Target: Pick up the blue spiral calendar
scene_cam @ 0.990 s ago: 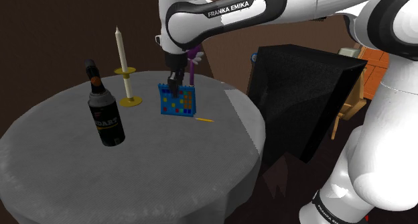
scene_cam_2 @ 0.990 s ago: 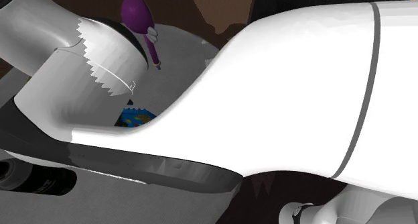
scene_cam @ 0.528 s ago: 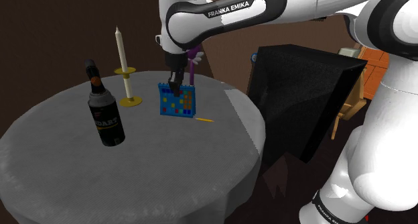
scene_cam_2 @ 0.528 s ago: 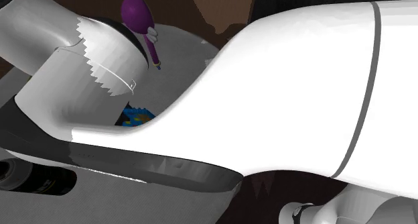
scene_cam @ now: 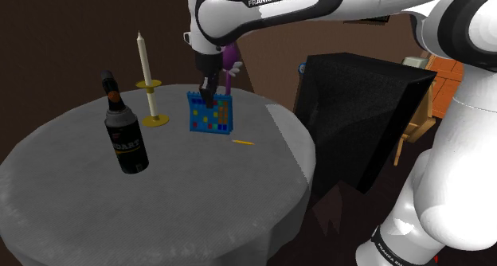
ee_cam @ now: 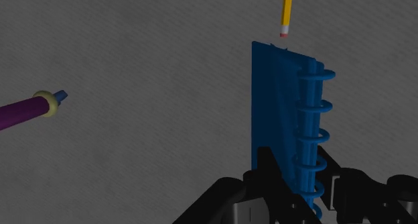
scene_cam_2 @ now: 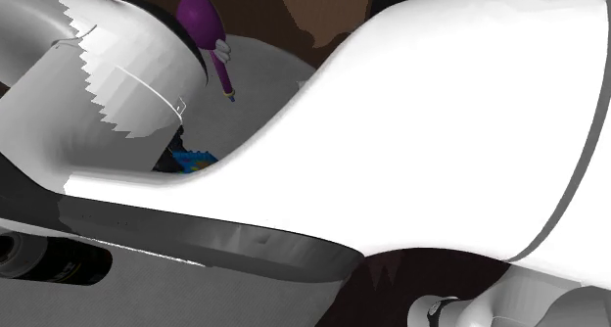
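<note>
Tool points straight down from the white arm, which is bent over the round grey surface. Its fingers pinch the spiral top edge of the upright blue calendar, near the surface's far side, between a candlestick and a yellow pencil.

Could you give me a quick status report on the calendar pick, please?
Gripper shut on blue calendar, fingers at its spiral edge. Calendar upright. Pencil and bottle apart, nothing blocking.
</note>
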Robot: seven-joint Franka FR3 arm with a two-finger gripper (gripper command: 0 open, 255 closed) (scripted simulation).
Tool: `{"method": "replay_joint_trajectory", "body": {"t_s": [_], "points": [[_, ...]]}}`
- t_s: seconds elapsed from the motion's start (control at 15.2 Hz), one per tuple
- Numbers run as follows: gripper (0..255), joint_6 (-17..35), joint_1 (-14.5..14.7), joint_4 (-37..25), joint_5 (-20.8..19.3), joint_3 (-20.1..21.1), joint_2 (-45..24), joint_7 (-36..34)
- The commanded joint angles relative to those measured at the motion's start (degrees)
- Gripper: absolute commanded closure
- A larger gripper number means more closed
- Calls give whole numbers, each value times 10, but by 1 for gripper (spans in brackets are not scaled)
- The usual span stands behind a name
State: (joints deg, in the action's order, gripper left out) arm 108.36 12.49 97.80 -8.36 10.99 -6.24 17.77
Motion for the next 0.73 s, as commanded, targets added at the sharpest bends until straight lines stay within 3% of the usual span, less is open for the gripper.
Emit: {"method": "replay_joint_trajectory", "body": {"t_s": [0.0,0.66], "points": [[255,-15,0,-14,1,0,2,2],[255,-79,2,-82,2,1,-2,9]]}}
